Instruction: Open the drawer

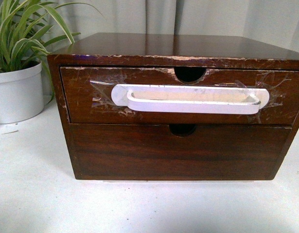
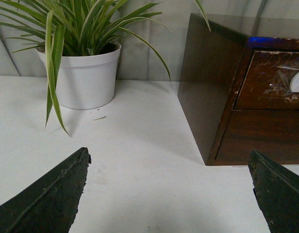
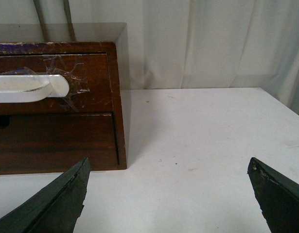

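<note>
Waiting short of the target: drawer [image 1: 212, 119] fully shut, neither claw on it.

Left claw [image 2: 168, 160] and right claw [image 3: 168, 167] are both spread wide and empty, low over the worktop [image 1: 37, 199]. The cabinet [image 1: 164, 46] sits back toward the far edge, and the target is its upper drawer, flush in the frame. Risks: the white handle [image 1: 190, 99] is held only by tape [image 1: 103, 92], so a hard or skewed pull could peel it off. Nothing braces the cabinet, so it may slide toward the near edge instead. Plant pot [image 1: 15, 92] near the far-left corner crowds the left arm.
</note>
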Motion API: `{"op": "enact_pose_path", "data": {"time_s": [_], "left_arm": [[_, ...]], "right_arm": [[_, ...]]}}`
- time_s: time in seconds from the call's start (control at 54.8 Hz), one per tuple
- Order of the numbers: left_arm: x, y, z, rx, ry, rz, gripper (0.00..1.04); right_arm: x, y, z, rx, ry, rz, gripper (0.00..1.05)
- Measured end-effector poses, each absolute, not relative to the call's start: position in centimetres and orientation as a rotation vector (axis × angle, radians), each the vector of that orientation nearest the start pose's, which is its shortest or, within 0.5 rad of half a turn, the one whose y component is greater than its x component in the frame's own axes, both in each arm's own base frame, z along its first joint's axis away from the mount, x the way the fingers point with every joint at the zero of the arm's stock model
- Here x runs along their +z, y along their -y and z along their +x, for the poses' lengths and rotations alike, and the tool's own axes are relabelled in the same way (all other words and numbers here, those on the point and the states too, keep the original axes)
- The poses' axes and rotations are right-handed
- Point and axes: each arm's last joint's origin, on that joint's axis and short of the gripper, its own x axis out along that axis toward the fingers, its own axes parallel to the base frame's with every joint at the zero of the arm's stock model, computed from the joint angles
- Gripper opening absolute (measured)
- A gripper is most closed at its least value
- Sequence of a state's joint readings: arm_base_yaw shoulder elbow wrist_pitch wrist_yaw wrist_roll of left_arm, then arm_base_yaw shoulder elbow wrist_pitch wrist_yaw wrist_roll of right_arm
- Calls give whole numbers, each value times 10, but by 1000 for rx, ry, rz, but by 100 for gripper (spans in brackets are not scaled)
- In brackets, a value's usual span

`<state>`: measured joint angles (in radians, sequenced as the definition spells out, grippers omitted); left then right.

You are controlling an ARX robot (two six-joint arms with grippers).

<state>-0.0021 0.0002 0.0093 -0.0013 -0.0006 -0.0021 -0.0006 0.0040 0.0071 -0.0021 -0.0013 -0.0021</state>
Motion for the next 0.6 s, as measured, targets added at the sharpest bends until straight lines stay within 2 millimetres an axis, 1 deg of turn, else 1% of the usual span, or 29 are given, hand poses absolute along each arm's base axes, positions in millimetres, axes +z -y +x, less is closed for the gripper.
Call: {"op": "enact_pose_path", "data": {"time_s": [0.201,0.292,0.383,0.475,0.603], "left_arm": [[166,0,97,-3,7,-2,98],[164,1,100,-78,-37,4,98],[169,2,104,-142,-47,58,98],[178,3,109,-213,-27,156,98],[187,4,119,-322,-43,284,98]], "right_arm": [[165,0,98,1,1,-2,96],[165,1,99,-13,-30,-28,96],[178,1,103,25,-70,-65,96],[190,2,107,64,-82,-110,96],[207,1,117,144,-122,-194,96]]}}
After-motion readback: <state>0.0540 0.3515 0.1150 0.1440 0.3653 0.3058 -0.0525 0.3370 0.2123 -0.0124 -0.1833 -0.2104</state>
